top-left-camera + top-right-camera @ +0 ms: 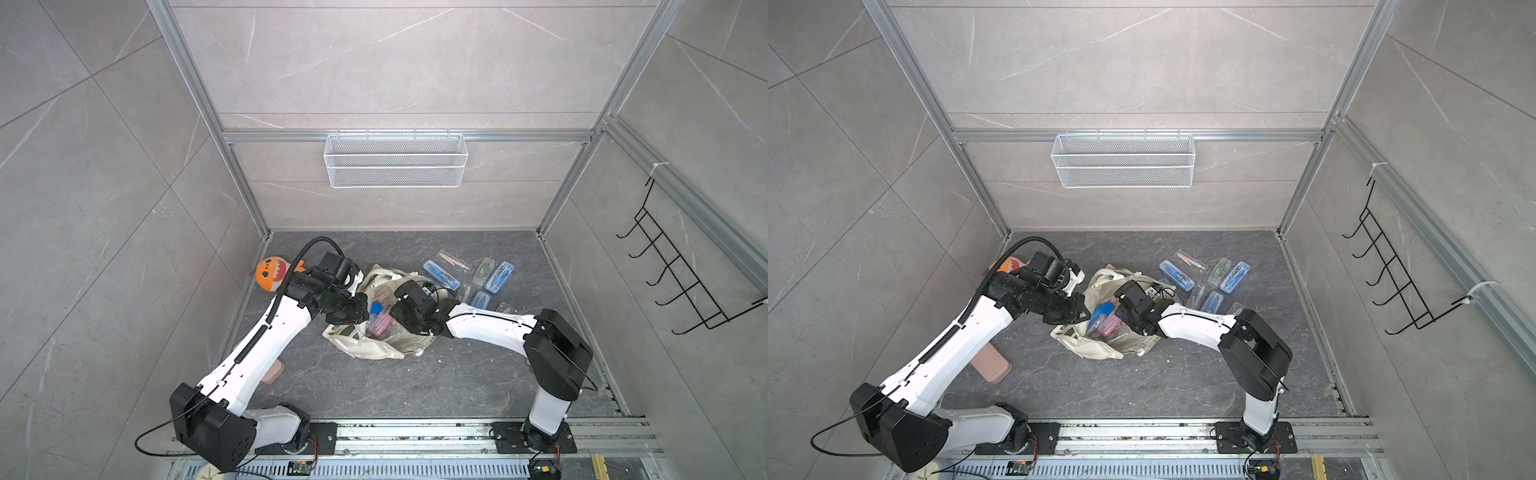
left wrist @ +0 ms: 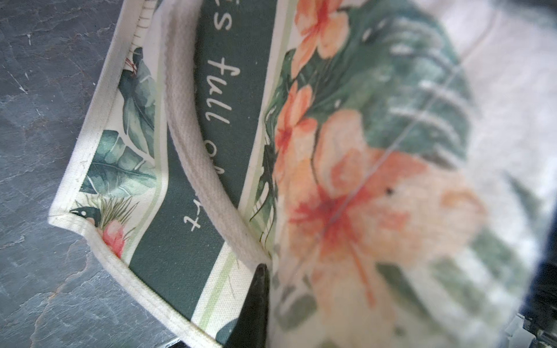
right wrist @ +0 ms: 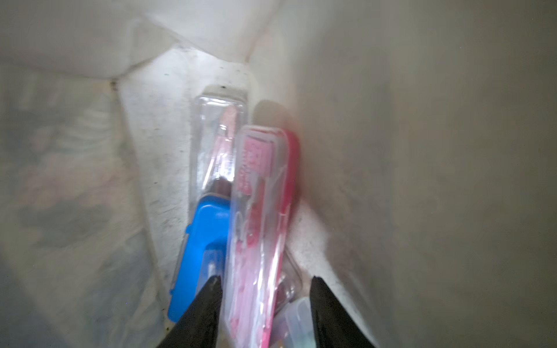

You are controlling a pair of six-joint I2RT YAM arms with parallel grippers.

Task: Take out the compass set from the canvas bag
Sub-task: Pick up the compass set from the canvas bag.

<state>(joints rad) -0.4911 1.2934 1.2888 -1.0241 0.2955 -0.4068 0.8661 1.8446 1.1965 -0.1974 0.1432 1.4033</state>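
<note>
the bag [image 1: 376, 353] lies open on the floor [image 1: 374, 395]. the left claw [image 2: 259, 280] is closed, pinching the bag's printed rim. the right claw [image 3: 265, 280] is inside the bag, its fingers [image 3: 208, 298] half apart either side of a pink compass case [image 3: 259, 211], gripping nothing. a blue case [image 3: 200, 256] lies just beside it. more cases [image 1: 441, 275] lie outside, near the bag.

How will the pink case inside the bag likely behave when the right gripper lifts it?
The pink case looks like rigid plastic, so it is likely stiff and light. Its glossy clear lid may slip in the right gripper. Packed close beside the blue case in the canvas bag, it could tip or drag its neighbour.
</note>
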